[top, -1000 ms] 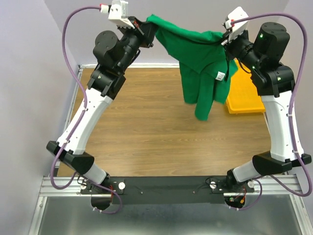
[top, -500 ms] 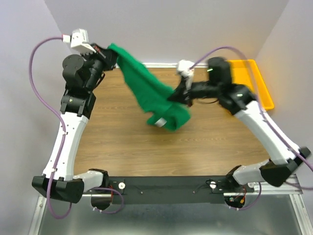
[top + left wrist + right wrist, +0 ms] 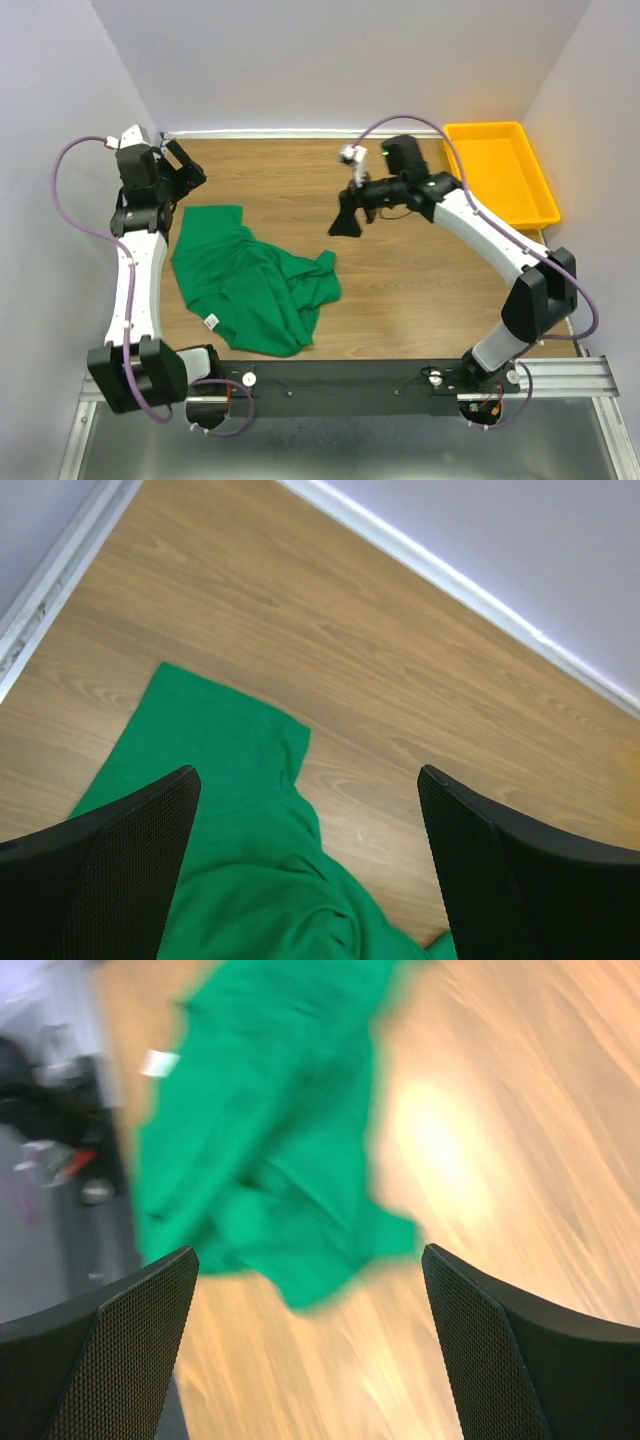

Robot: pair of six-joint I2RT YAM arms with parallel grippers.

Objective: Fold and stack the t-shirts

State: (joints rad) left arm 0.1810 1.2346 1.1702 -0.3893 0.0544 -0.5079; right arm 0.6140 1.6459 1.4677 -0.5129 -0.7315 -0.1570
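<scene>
Green t-shirt (image 3: 250,285) lies crumpled on the counter (image 3: 430,290), near-left side, white label (image 3: 212,321) toward the front edge. Beyond its far corner: left gripper (image 3: 190,172), jaws wide, nothing in them. Right gripper (image 3: 345,225) above mid-counter, clear of the cloth, jaws wide, empty. Yellow tray (image 3: 497,180) in the far right corner.

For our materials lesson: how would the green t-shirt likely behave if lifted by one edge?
Probably floppy: the green t-shirt lies crumpled in soft folds, so it would drape and sag. Likely light, as thin cloth. Pushed, it would probably bunch rather than slide whole.
</scene>
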